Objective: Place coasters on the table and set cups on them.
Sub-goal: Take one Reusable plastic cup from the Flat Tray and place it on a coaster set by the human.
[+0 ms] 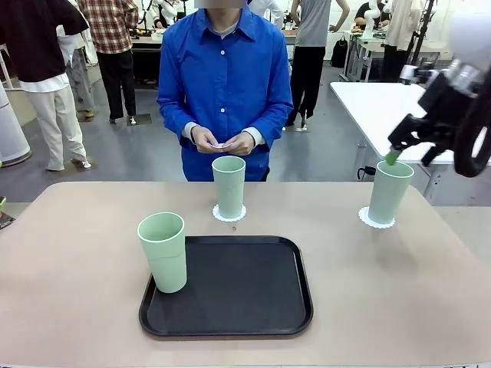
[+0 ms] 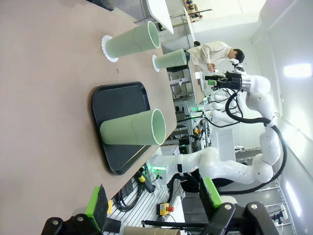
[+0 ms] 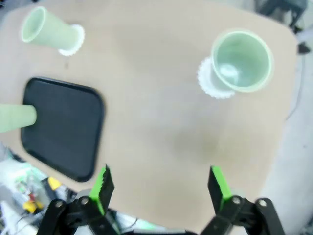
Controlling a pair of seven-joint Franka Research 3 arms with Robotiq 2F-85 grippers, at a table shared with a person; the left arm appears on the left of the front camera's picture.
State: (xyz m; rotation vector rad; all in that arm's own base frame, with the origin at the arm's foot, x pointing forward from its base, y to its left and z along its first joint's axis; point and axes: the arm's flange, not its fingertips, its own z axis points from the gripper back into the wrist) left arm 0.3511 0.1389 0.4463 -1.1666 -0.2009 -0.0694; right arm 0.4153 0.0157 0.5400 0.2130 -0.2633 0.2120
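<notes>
Two mint-green cups stand on white lacy coasters on the beige table: one cup on a coaster at the far middle, another cup on a coaster at the right. A third cup stands on the black tray. My right gripper hangs open just above the right cup, holding nothing. My left gripper is open and empty, well back from the tray's cup. The person's hands hold a small white thing.
The person in a blue shirt stands at the table's far edge behind the middle cup. A white table stands beyond the right corner. Other people move about in the background.
</notes>
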